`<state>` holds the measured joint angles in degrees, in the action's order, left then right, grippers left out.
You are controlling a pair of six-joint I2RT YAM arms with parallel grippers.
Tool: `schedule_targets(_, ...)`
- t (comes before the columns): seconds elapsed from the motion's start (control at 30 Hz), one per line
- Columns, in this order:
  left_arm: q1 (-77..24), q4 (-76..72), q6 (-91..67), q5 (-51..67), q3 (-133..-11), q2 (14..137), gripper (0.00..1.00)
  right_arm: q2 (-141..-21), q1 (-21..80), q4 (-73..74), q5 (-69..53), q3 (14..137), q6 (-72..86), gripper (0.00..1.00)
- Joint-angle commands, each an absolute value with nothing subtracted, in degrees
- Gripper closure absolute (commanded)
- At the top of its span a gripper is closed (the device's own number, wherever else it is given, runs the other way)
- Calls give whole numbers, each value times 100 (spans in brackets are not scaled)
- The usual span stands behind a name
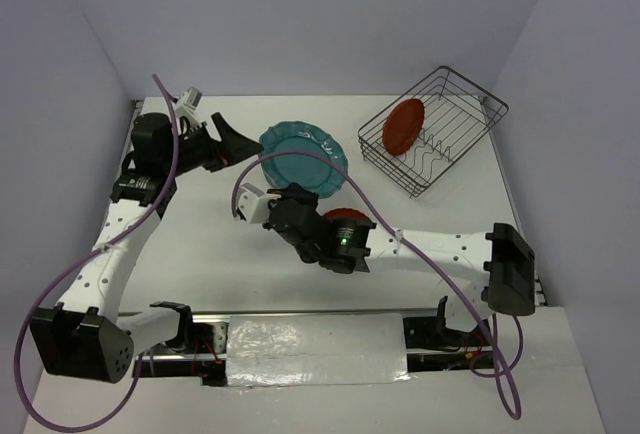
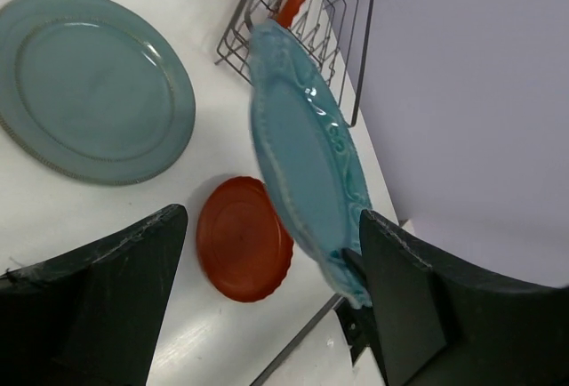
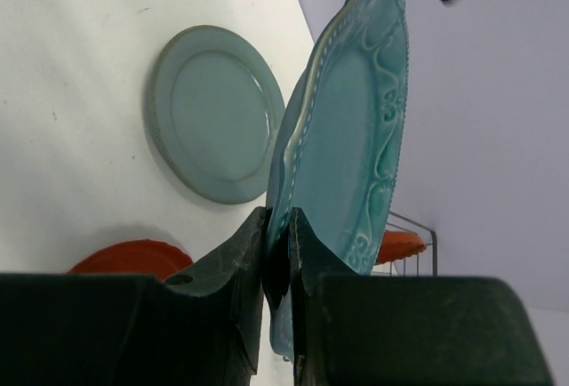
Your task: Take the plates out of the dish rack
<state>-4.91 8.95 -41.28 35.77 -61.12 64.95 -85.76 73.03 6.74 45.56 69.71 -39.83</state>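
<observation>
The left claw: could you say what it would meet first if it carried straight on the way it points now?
Most likely the teal plate, held roughly flat by the right claw; it sits between the fingers of the open left claw, though depth is unclear.

The scalloped teal plate (image 1: 303, 157), held roughly flat, blocks the centre; a flat red-orange plate (image 2: 243, 239) and smooth grey-green plate (image 2: 89, 84) lie beneath; right slots of the dark wire dish rack (image 1: 455, 129) look free
</observation>
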Motion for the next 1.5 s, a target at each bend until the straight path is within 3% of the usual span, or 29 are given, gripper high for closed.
schedule_targets(0.0,-668,519,-4227,3560,-6074,6486,9,-8613,7365,-282,4957,7417,-4386,100)
schedule_targets(0.37,-975,194,-4298,3305,-5520,6934,16,-9202,7374,-746,5080,7603,-4649,100)
schedule_targets(0.47,-976,62,-4333,3331,-5362,6961,22,-9281,7374,-923,5115,7620,-4702,100)
schedule_targets(0.57,-967,-263,-4456,3296,-5195,6917,39,-9360,7374,-932,5089,7664,-4676,100)
schedule_targets(0.67,-976,-439,-4552,3243,-5107,6926,67,-9430,7383,-923,5106,7682,-4632,100)
schedule_targets(0.7,-976,-483,-4579,3261,-5089,6969,81,-9439,7374,-949,5098,7664,-4614,100)
schedule_targets(0.77,-976,-624,-4632,3296,-5045,7048,97,-9466,7365,-940,5106,7664,-4588,100)
schedule_targets(0.8,-967,-641,-4649,3270,-5045,7066,100,-9475,7374,-845,5089,7673,-4544,100)
schedule_targets(0.97,-949,-1133,-5036,3085,-4825,7128,100,-9238,7365,-458,4905,7594,-3921,78)
schedule_targets(1.0,-932,-1186,-5184,3015,-4808,7154,100,-9133,7357,-213,4861,7594,-3772,71)
schedule_targets(1.03,-897,-1300,-5246,2980,-4808,7207,100,-9071,7356,-115,4852,7533,-3492,51)
schedule_targets(1.13,-774,-1283,-5352,2839,-5027,7365,100,-8773,7374,333,4808,7392,-2799,35)
schedule_targets(1.23,-529,-1344,-5510,2874,-5212,7567,100,-8518,7462,771,4843,7513,-1747,28)
schedule_targets(1.47,272,-801,-5291,2400,-5616,7515,100,-7965,7699,3303,5072,7622,1667,25)
